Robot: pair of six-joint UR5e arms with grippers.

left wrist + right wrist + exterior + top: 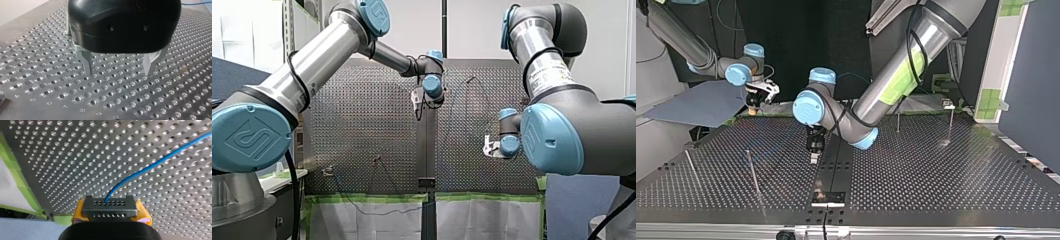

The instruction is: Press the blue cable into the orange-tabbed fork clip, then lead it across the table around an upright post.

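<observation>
My yellow-padded right pincer (pixel 110 206) is clenched on the cable (pixel 155 164), which runs away over the bench (pixel 62 157) near its edge. My left pincer (pixel 118 73) hangs released, fingers apart, just above the bench.
</observation>
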